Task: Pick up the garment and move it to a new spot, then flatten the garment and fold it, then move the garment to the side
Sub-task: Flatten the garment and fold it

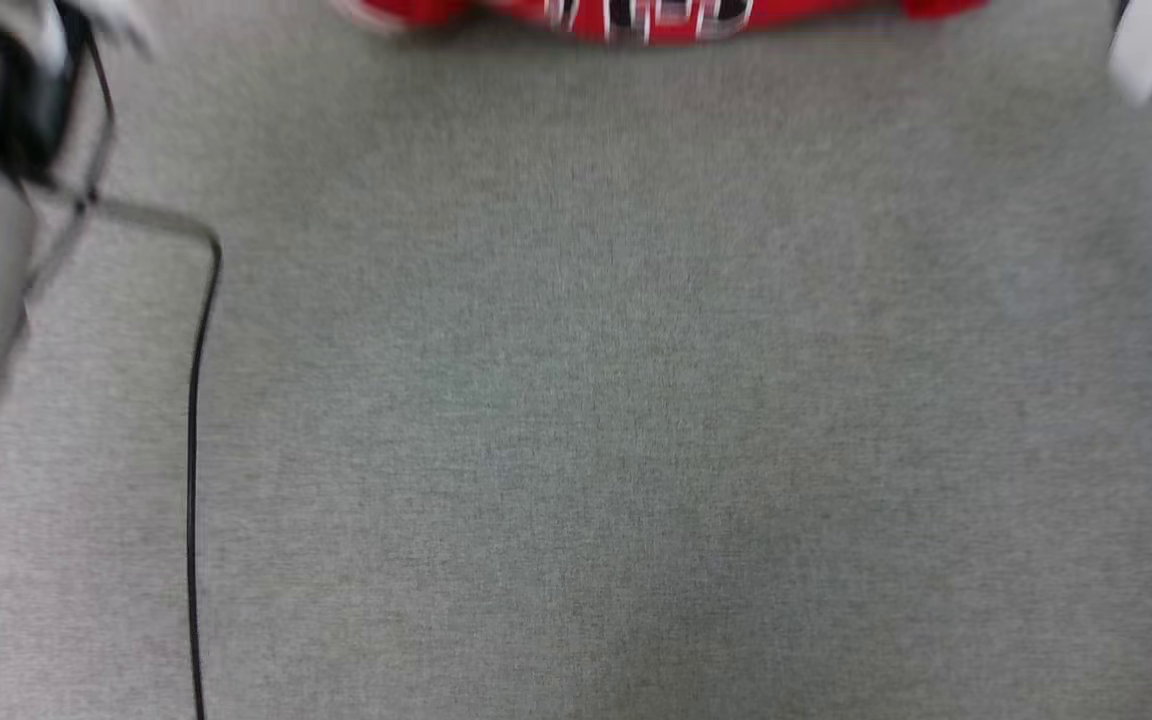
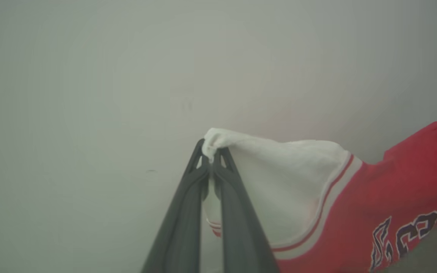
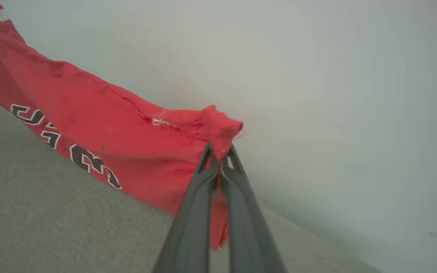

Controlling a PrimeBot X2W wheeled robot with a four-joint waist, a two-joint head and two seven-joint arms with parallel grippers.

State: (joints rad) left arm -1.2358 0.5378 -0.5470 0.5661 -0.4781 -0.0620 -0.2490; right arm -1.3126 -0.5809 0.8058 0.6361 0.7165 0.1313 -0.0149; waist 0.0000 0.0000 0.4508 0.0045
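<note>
Grey carpet (image 1: pixel 636 400) lies open ahead, with the garment (image 1: pixel 656 14) strung between both claws at its far edge.

The left claw (image 2: pixel 211 152) is pressed together on the tip of a white sleeve. The right claw (image 3: pixel 219 153) is pinching a red corner of the cloth, and the garment hangs between them in a slack band above the carpet. The head view is blurred, so I cannot tell whether the lower edge brushes the carpet. This looks like the swing to lay the garment out flat. Both arms should travel at matched height and pace so neither thin pinch gets tugged loose. The claws should be spread enough to remove the sag, but not so taut that the sleeve tip slips. The garment is best laid on open carpet, well apart from the black cable (image 1: pixel 194 450) at the left.
</note>
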